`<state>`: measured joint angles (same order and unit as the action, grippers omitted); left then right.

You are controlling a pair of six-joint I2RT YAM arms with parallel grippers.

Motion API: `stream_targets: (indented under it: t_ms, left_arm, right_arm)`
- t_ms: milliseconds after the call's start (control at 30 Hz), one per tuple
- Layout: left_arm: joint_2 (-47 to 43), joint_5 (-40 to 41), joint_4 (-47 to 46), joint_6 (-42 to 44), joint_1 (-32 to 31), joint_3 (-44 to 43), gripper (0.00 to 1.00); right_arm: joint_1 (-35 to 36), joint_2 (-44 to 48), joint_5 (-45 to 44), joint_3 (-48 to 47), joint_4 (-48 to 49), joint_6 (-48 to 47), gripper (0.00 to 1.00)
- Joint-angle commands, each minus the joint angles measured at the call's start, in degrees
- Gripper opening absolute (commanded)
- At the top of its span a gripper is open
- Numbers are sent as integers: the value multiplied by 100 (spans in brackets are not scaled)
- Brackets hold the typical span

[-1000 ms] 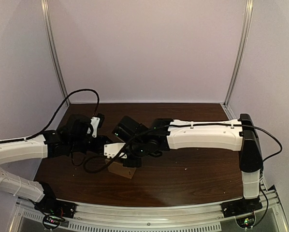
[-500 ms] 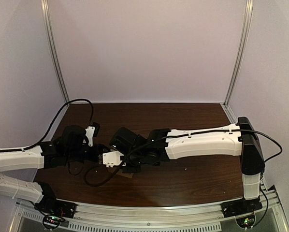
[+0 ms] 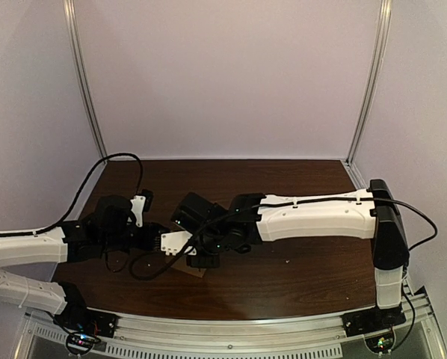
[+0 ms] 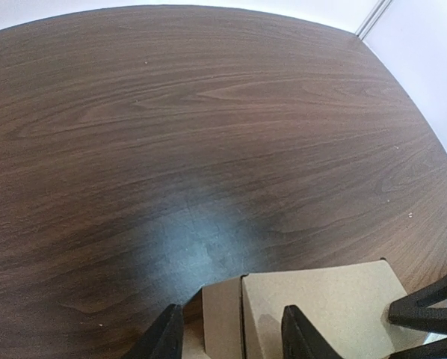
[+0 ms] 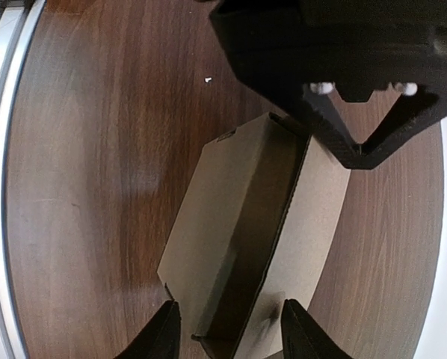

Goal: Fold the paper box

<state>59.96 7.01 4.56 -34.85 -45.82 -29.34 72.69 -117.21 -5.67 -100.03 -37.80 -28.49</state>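
The brown cardboard box (image 5: 238,224) lies lengthwise between left tool (image 4: 235,338) and right tool (image 5: 227,335). Both hang spread over its ends, pinching nothing.

Both grippers crowd the box (image 3: 192,263) near the table's (image 3: 283,179) front edge. The left gripper (image 4: 231,333) and right gripper (image 5: 227,329) each straddle an edge of it with jaws apart, their bodies nearly meeting above it, so its top is closed off. A black cable (image 3: 117,155) arches over the left side and loops down beside the box. The right arm (image 3: 313,217) spans the middle right. Bare wood lies open behind them and at the front right. 3 walls (image 3: 231,75) bound the table.
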Motion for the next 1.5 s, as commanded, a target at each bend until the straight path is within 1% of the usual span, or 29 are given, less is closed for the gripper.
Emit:
stream_targets:
  t_ms: [0, 133, 233, 333, 433, 533, 767, 967, 1100, 1467]
  left_arm:
    - [57, 119, -8, 90, -14, 142, 47]
    - [82, 108, 33, 133, -14, 88, 47]
    - [122, 108, 44, 143, -14, 78, 47]
    - [150, 101, 45, 137, -14, 62, 47]
    - [143, 108, 71, 140, -15, 44, 47]
    - [143, 116, 113, 151, -14, 26, 47]
    - [181, 125, 155, 159, -14, 16, 47]
    - [303, 156, 80, 202, -10, 122, 47]
    - [427, 193, -17, 207, -14, 238, 47]
    - [536, 363, -228, 149, -14, 577, 47]
  right_arm:
    - [-340, 439, 1035, -332, -742, 461, 48]
    - [-723, 601, 2200, -409, -868, 940, 51]
    - [-1032, 629, 2850, -296, -654, 1432, 54]
    - [-1276, 453, 3304, -351, -552, 1797, 56]
    - [-1464, 173, 3752, -544, -581, 2077, 57]
    - [-1598, -46, 4009, -649, -579, 2218, 57]
    - [-1696, -468, 4210, -676, -699, 2221, 57]
    - [-1694, -597, 3926, -473, -783, 2125, 57]
    - [-1696, -668, 3886, -391, -799, 2117, 57]
    - [-1654, -681, 3497, 5, -586, 2029, 57]
